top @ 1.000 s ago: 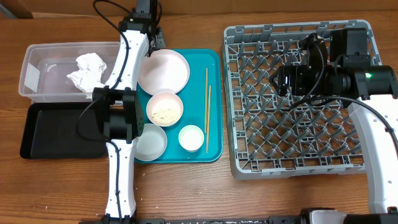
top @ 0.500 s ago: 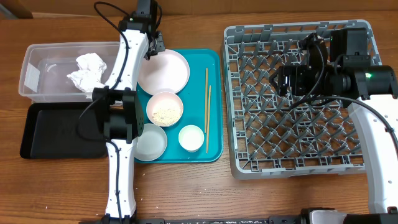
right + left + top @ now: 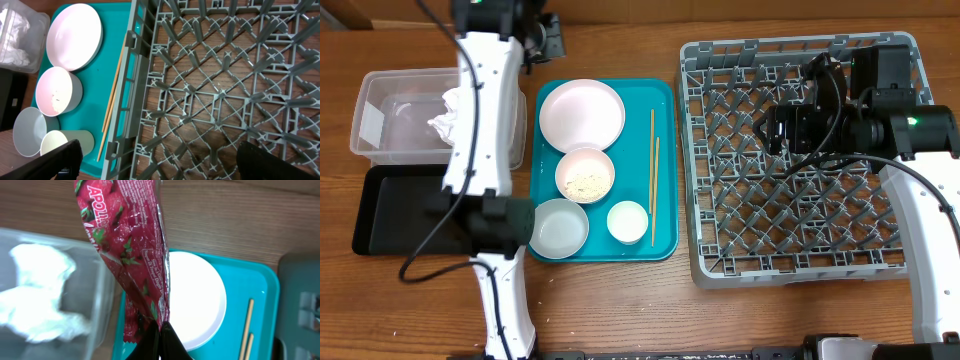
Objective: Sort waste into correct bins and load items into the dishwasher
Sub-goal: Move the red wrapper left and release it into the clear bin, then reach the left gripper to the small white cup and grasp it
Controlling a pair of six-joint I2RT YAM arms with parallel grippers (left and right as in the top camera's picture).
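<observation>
My left gripper [image 3: 160,342] pinches the red wrapper [image 3: 132,255] at one end, near the clear tub [image 3: 368,118]. My right gripper [image 3: 162,159] hangs spread wide above the dish rack [image 3: 225,75].

Left arm swung off the tray [image 3: 665,150].
Your left pincer [image 3: 544,36], clamping the red wrapper [image 3: 127,255], has uncovered the big plate [image 3: 582,113].

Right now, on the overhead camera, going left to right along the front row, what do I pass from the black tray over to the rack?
black tray → pale grey bowl → small white cup → wooden chopsticks → grey dish rack
</observation>
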